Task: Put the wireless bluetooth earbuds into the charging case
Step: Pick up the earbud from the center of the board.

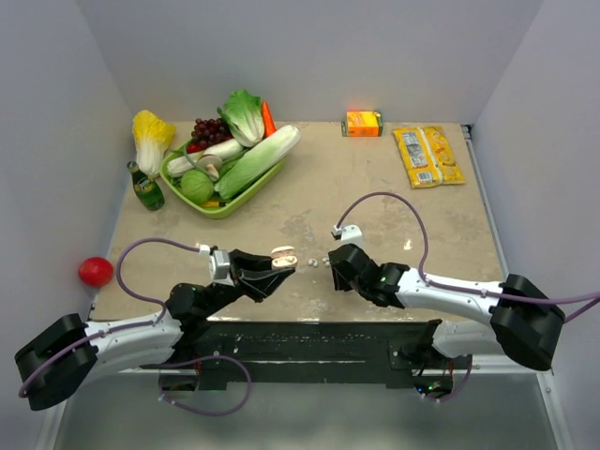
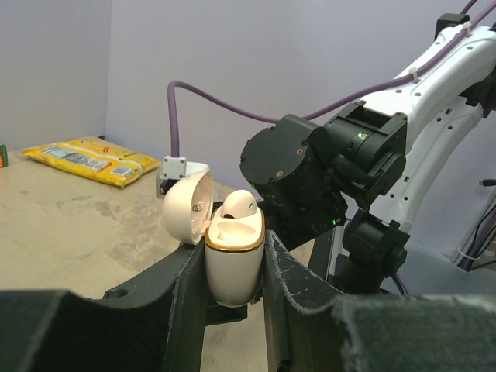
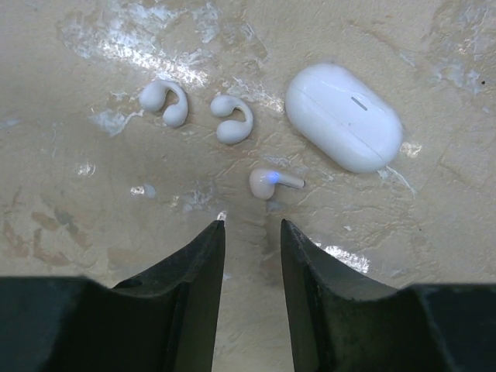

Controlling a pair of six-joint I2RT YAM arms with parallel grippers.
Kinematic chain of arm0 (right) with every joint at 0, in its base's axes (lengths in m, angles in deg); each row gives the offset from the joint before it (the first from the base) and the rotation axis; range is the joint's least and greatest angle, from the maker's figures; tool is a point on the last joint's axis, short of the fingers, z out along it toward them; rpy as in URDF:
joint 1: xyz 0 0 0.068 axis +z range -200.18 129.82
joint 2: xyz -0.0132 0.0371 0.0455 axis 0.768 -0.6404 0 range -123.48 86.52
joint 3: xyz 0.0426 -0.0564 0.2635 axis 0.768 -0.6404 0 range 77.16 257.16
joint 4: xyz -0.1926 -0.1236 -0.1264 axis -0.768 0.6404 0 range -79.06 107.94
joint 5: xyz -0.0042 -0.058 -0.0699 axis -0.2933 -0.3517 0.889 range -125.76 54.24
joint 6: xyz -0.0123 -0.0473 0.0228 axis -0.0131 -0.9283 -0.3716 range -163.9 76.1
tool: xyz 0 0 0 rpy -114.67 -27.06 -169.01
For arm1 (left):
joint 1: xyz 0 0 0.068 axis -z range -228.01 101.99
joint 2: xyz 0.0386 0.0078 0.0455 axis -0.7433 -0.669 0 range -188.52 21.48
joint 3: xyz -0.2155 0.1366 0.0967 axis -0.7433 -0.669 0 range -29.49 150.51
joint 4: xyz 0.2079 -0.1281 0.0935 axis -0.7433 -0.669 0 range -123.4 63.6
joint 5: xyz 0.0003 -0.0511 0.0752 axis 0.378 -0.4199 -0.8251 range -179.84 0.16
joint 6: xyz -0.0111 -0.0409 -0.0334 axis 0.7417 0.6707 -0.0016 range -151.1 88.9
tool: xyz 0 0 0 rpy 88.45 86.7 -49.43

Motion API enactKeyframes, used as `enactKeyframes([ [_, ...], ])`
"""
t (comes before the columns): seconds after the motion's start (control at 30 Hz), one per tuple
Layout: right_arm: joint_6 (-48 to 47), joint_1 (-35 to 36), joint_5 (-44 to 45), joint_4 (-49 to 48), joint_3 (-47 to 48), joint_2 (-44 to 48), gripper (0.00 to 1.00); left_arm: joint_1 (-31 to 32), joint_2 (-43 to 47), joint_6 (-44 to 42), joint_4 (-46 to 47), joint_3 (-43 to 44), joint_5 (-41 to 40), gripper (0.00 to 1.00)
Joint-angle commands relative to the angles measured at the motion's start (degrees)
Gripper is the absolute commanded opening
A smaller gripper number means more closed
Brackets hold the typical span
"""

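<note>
Left wrist view: left fingers (image 2: 186,310) pinch the charging case (image 2: 232,267) upright, lid hinged open leftward. Right fingers (image 3: 194,287), spread, point down near an earbud (image 3: 275,182) lying flat, stem rightward.

No text, brand or number can be read in any view. The yellow packets (image 1: 427,156) carry pale label panels, and the orange carton (image 1: 363,123) and green bottle (image 1: 145,187) carry printing, all too small or blurred to make out. The closed white case (image 3: 345,116) bears only a short grey dash. The charging case (image 2: 232,260) has a tiny dark mark inside its lid, illegible.
</note>
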Motion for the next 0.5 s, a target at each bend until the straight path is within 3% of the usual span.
enactKeyframes([
  [0.0, 1.5, -0.22, 0.67, -3.11, -0.1, -1.61, 0.35, 0.21, 2.83, 0.96, 25.13, -1.59, -1.69, 0.0],
  [0.33, 2.9, -0.39, 2.6, -1.44, 2.54, -7.49, 0.05, 0.21, 3.54, 0.35, 23.54, -2.56, -1.52, 0.0],
  [0.47, 2.91, -0.48, 2.86, -1.09, 3.68, -9.35, 0.06, 0.21, 4.07, -0.09, 22.66, -2.74, -1.61, 0.0],
])
